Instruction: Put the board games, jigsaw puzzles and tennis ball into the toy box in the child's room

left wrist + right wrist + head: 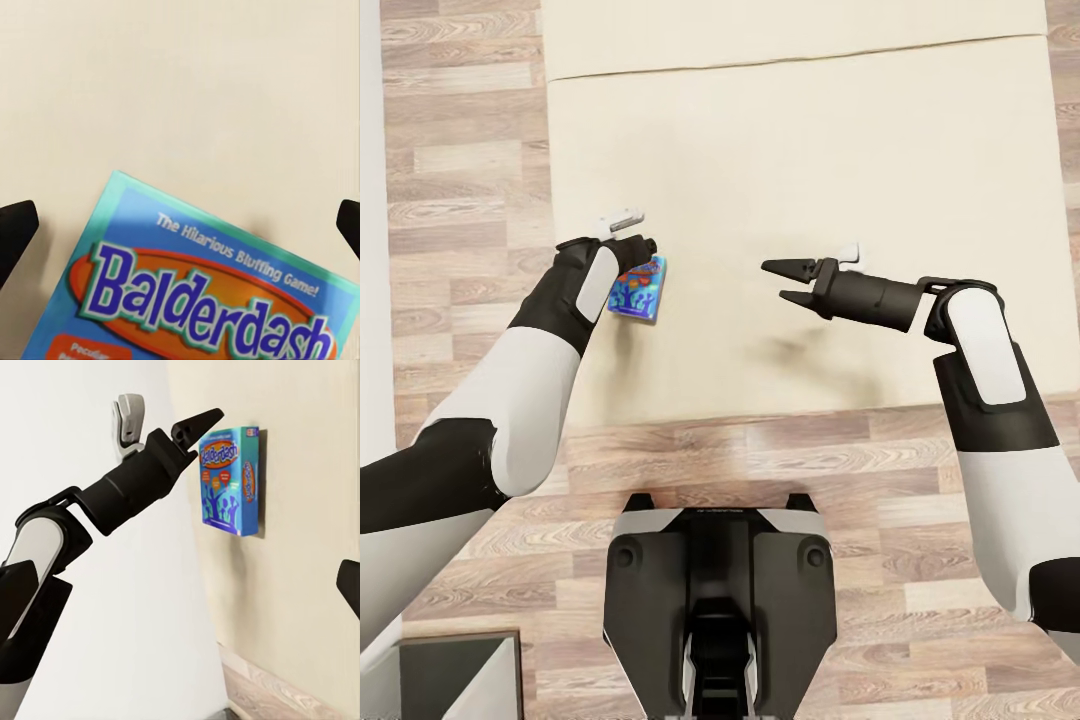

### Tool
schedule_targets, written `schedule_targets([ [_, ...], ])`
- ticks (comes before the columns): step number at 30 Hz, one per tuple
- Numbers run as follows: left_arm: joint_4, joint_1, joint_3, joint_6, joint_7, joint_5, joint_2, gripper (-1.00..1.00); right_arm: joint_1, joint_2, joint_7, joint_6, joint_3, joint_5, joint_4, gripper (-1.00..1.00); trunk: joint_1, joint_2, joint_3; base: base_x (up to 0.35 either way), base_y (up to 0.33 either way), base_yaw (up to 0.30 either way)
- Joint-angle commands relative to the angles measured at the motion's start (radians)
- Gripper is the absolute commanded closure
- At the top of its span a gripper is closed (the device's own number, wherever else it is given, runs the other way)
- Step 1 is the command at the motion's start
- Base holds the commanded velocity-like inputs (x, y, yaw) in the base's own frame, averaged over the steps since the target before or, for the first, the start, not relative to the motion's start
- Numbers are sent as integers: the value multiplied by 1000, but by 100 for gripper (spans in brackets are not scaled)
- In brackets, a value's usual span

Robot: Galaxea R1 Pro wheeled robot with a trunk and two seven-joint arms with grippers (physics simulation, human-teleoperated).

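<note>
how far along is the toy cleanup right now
Nothing looks done from here. In hand: the left gripper hangs open over the blue Balderdash board game, which lies flat on the bed, not yet gripped. The right gripper is open and holds nothing, off to the game's side. Left: grasping this game and carrying it to the toy box.

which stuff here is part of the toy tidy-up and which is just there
Part of the job:
- blue Balderdash board game, lying on the bed
- bed
- left gripper, open above the game
- right gripper, open over the bed

Just there:
- wood plank floor
- robot's base
</note>
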Motion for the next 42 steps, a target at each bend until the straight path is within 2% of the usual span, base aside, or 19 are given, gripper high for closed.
schedule_targets([
  [1, -1, 0, 3, 4, 6, 11, -1, -100, -1, -1, 0, 2, 1, -1, 0, -100, 1, -2, -3, 0, 0, 0],
  [15, 0, 0, 1, 4, 6, 10, -1, -100, -1, 0, 0, 1, 1, -1, 1, -100, 1, -2, -24, 0, 0, 0],
  [35, 0, 0, 0, 3, 6, 9, -2, -100, -1, 1, 0, 0, 2, 0, 0, -100, 1, -2, -26, -21, 0, 0],
  [42, 0, 0, 0, 3, 6, 9, -1, -100, -1, 1, 0, 0, 2, 0, 0, -100, 1, -2, -26, -141, 0, 0],
])
